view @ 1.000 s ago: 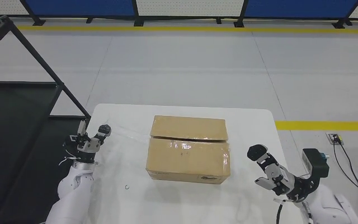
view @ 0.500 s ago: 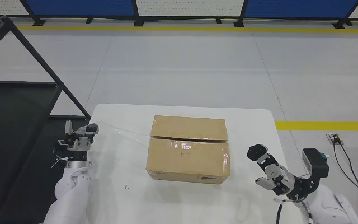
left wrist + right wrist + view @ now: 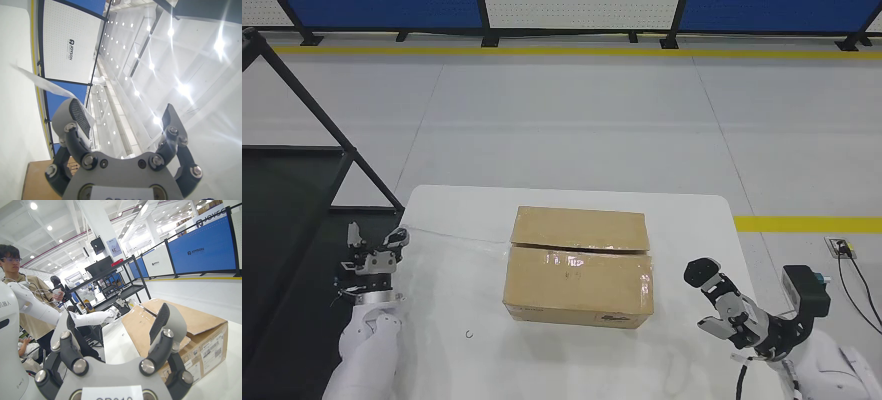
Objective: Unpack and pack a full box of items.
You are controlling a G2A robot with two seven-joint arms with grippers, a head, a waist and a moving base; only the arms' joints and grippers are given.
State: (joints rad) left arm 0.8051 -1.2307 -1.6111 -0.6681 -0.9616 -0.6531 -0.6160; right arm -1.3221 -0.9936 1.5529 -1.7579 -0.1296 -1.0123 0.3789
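Cardboard box (image 3: 578, 270) is set on the desk (image 3: 462, 300), between both pincers. The left pincer (image 3: 372, 255), spread wide with a tape strip (image 3: 47, 85) stuck to one pad (image 3: 79, 115), has been drawn farther away; the right pincer (image 3: 717, 300) is held open, empty. Unsealing is judged underway.

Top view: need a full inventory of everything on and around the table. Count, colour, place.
cardboard box: one, brown, middle of the table, flaps down
tape strip: one, clear whitish, stuck to a finger pad of the left hand
small C-shaped bit: one, dark, on the table near the box's front left corner
table: one, white
rack: one, black, beside the table's left edge
barrier panels: several, blue and white, far side of the floor
floor lines: two, yellow, one before the panels, one right of the table
left hand: grey-black, open, table's left edge
right hand: grey-black, open, near right corner
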